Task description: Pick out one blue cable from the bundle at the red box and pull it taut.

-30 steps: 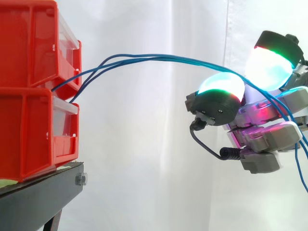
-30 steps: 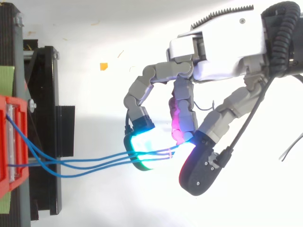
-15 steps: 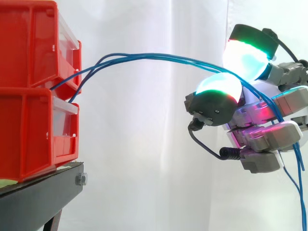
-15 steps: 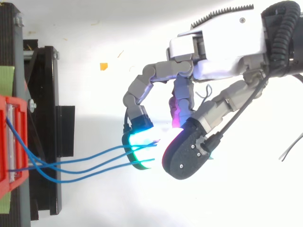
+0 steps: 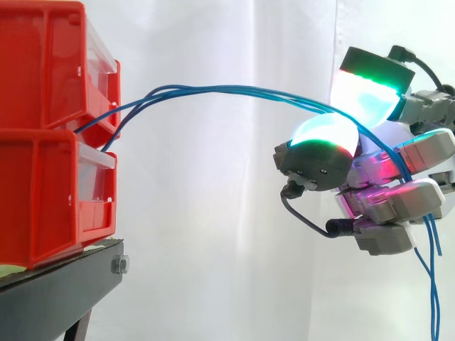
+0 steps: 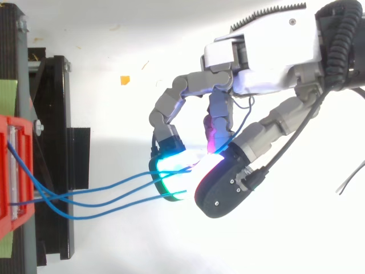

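- Now the hand's (image 6: 268,51) curled fingers (image 5: 323,135) pinch the blue cables (image 5: 213,89).
- Left of the fingers, the cables arc slack to the red bins (image 5: 43,142).
- Below the fingers, loose ends hang.

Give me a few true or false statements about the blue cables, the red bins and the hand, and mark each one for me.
1. The blue cables run from the red bins across to the hand. True.
2. The cables are pulled into a straight, taut line. False: they rise in an arc and are slack.
3. The red bins sit stacked on a black stand. True.
4. A single cable reaches the hand. False: several cables reach it together.
5. The cables end at the hand. False: they pass over it and hang down beyond it.
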`<action>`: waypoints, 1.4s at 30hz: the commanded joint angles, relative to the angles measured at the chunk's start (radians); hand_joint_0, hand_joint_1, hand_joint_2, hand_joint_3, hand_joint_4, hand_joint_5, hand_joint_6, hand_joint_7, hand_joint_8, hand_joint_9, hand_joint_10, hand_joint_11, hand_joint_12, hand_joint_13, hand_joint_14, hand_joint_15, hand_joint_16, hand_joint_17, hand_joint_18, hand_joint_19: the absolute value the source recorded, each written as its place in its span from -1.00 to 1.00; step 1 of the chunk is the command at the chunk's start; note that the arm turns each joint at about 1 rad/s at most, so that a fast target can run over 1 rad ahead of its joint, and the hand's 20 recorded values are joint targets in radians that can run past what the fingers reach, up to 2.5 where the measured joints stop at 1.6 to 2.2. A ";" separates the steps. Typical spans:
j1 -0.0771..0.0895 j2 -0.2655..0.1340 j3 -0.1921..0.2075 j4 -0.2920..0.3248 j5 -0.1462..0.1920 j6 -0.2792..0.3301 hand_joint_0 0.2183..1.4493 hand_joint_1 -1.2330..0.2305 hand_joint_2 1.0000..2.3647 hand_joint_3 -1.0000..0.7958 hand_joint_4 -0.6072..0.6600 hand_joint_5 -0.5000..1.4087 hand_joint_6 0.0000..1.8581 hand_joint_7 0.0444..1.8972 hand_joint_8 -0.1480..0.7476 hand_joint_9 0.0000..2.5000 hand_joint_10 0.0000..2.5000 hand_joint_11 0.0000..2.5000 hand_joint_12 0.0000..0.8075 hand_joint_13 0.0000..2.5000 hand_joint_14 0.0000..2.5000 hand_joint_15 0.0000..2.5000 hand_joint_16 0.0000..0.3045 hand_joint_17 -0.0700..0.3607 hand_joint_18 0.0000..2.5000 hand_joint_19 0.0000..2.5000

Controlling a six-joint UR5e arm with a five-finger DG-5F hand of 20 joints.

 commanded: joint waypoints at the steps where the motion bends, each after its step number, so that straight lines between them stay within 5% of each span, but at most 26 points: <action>1: -0.001 0.000 -0.001 0.000 0.000 0.000 -0.25 -0.61 -0.97 -0.14 0.00 -0.55 -0.02 0.16 -0.02 0.17 -0.98 -0.36 -0.22 0.02 -0.98 -0.43 -0.73 -0.25 -0.19 -0.43; 10: -0.001 0.000 0.001 0.000 -0.003 0.000 -0.11 -0.73 -1.00 -0.44 -0.23 -0.55 -0.01 0.25 -0.09 0.16 -0.98 -0.36 -0.25 0.02 -0.98 -0.44 -0.74 -0.27 -0.19 -0.46; 18: -0.001 0.000 0.001 0.000 -0.003 0.000 -0.39 -0.70 -1.00 -0.44 -0.06 -0.55 0.00 0.04 -0.09 0.17 -0.98 -0.36 -0.24 0.01 -0.98 -0.43 -0.74 -0.26 -0.19 -0.44; 24: -0.001 0.000 0.001 0.003 -0.003 0.000 -0.59 -0.44 -1.00 -0.44 0.13 -0.54 -0.07 -0.04 -0.04 0.19 -0.98 -0.40 -0.14 0.03 -0.98 -0.45 -0.69 -0.18 -0.16 -0.46; 25: -0.001 0.000 -0.001 0.003 -0.003 0.000 -0.60 -0.26 -1.00 -0.44 0.13 -0.54 -0.09 -0.02 -0.03 0.20 -0.98 -0.41 -0.13 0.04 -0.98 -0.45 -0.68 -0.16 -0.15 -0.45; 31: -0.001 0.000 0.001 0.003 0.000 0.000 -0.47 0.12 -1.00 -0.44 0.13 -0.54 -0.11 -0.01 -0.07 0.20 -0.98 -0.39 -0.18 0.03 -0.98 -0.44 -0.70 -0.20 -0.19 -0.40; 42: -0.001 0.000 -0.001 0.005 -0.003 0.000 -0.42 -0.18 -0.97 -0.17 0.08 -0.54 -0.06 0.09 -0.03 0.23 -0.98 -0.39 -0.18 0.05 -0.98 -0.43 -0.71 -0.22 -0.17 -0.40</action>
